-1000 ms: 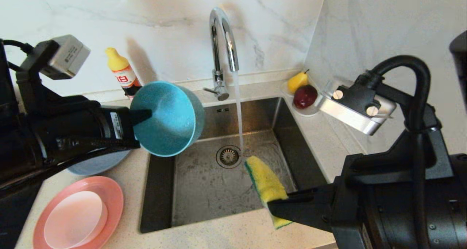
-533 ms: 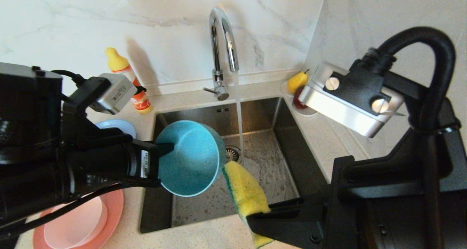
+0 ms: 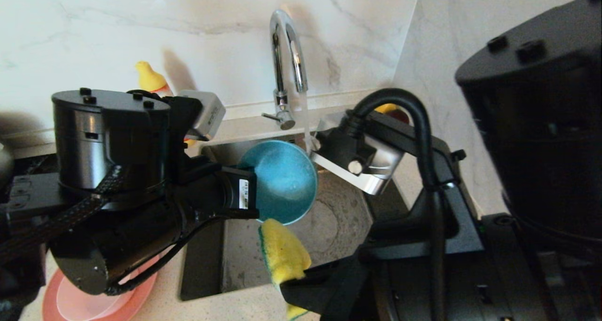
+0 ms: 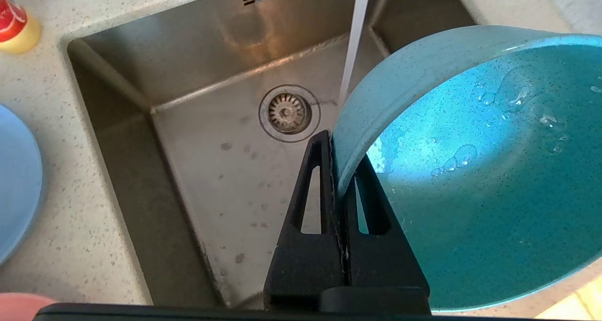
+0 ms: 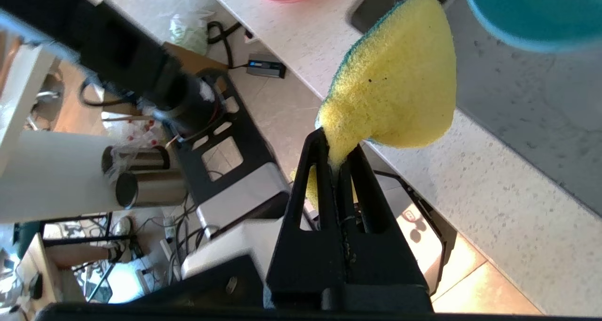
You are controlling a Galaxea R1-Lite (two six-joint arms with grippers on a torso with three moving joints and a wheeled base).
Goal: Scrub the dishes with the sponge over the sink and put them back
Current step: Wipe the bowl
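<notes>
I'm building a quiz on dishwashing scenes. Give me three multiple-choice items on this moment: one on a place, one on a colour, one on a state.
1. Where is the teal bowl?
A. on the counter
B. held over the sink
C. stacked on the pink plate

2. What colour is the sponge's main body?
A. yellow
B. white
C. red

3. What is the tap doing?
A. off
B. dripping only
C. running a steady stream

Answers:
1 B, the left gripper pinches the bowl's rim above the basin.
2 A, the right gripper clamps a yellow sponge with a green edge.
3 C, the left wrist view shows a stream falling past the bowl.
</notes>
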